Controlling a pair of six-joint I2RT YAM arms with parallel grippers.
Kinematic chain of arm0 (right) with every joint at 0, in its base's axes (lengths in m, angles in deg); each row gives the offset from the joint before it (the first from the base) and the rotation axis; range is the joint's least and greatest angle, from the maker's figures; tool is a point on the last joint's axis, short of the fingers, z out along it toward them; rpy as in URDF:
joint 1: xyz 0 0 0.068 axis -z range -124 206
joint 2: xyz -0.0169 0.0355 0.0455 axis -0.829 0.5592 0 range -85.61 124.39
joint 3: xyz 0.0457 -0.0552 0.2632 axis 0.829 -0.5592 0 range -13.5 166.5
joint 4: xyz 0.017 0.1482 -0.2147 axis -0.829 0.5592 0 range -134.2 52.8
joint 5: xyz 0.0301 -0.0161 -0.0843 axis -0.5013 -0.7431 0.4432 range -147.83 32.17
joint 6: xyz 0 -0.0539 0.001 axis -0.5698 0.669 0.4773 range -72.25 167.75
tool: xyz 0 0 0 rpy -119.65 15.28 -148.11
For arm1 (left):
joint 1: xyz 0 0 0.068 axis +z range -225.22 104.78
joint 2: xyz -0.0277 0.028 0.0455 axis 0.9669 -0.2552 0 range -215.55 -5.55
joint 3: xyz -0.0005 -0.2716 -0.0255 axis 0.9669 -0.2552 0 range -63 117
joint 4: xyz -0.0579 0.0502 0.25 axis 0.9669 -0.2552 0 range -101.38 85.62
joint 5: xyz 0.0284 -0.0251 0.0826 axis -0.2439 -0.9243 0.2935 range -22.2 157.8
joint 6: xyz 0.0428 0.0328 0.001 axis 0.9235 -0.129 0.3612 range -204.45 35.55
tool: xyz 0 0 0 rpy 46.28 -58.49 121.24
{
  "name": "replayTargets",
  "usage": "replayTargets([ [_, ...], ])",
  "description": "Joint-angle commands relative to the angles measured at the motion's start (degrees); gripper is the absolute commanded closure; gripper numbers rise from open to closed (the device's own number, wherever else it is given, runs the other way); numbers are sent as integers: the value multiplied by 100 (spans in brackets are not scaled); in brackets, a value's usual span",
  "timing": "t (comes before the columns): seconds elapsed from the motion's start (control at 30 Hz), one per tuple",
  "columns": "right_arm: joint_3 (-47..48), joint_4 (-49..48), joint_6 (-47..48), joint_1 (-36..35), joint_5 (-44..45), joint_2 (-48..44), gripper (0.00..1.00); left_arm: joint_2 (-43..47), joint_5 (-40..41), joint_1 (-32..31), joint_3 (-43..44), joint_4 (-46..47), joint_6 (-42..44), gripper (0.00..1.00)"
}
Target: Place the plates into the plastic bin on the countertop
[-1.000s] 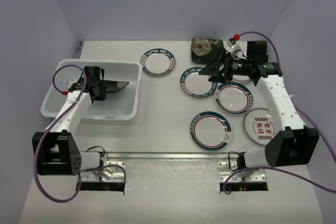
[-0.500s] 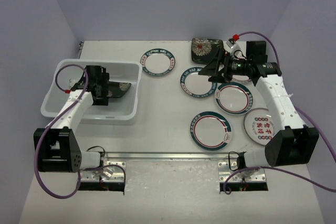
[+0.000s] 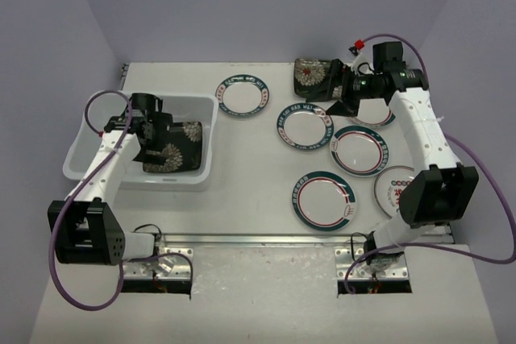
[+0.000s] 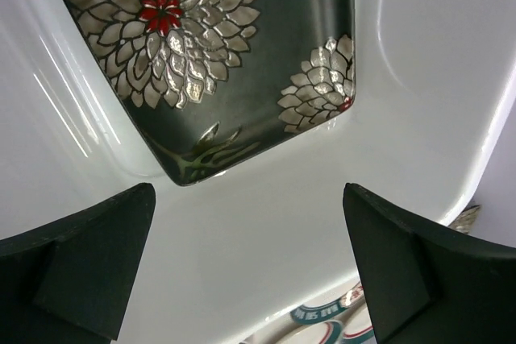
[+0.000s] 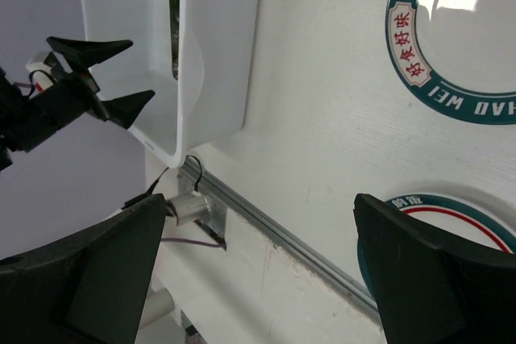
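One square black plate [image 3: 176, 147] with white flowers lies on the floor of the plastic bin [image 3: 87, 141]; the left wrist view shows this plate [image 4: 201, 62] just ahead of my fingers. My left gripper [image 3: 159, 133] [image 4: 250, 271] hangs open inside the bin with nothing between its fingers. A second square black plate [image 3: 309, 75] sits at the far side of the countertop [image 3: 250, 159]. My right gripper [image 3: 328, 94] [image 5: 258, 279] stands open and holds nothing, beside that plate's near right corner. Several round white plates lie right of the bin, one of them [image 3: 242, 96] nearest to it.
Round plates [image 3: 305, 125] [image 3: 359, 149] [image 3: 322, 199] [image 3: 397, 191] spread over the right half; another is partly hidden under the right arm. A metal rail [image 3: 266, 239] runs along the near edge. The bin [image 5: 211, 54] and my left gripper [image 5: 90, 70] show in the right wrist view.
My left gripper has opened and let go of the black plate, which has dropped from tilted to flat in the bin. The right arm has shifted only slightly beside the far black plate.
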Motion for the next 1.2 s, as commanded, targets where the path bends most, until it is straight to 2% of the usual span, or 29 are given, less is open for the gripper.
replayTargets([
  [0.0, 771, 330, 388, -27, 515, 256, 1, 82, 209, -20, 928, -311, 1247, 0],
  [0.1, 1275, 295, 369, -12, 916, 780, 1, 160, 144, -29, 1667, -45, 2667, 0],
  [0.2, 1701, 112, 460, 57, 1646, 1300, 1, 434, -289, -44, 2147, 99, 3946, 0],
  [0.33, 2217, -533, 722, 217, 2905, 2053, 1, 1222, -1177, -47, 1717, 244, 4888, 0],
  [0.53, 3553, -602, 973, 252, 4182, 3590, 1, 2475, -1620, -546, 700, 140, 5154, 0],
  [0.63, 3215, -1310, 1234, 246, 4658, 3853, 1, 2876, -1585, -676, 226, 10, 5288, 0],
  [0.77, 3244, -2016, 1564, 442, 4340, 4277, 1, 2860, -763, -1140, 408, -606, 5623, 0],
  [0.83, 3452, -2112, 1674, 492, 4154, 4618, 1, 2802, -679, -1284, 547, -685, 5682, 0],
  [0.93, 3728, -2395, 1976, 474, 3840, 4825, 4, 2561, -984, -1380, 570, -666, 5683, 0],
  [1.17, 3929, -2928, 2522, 451, 3959, 5296, 4, 2325, -1741, -1409, 15, -280, 5642, 0],
])
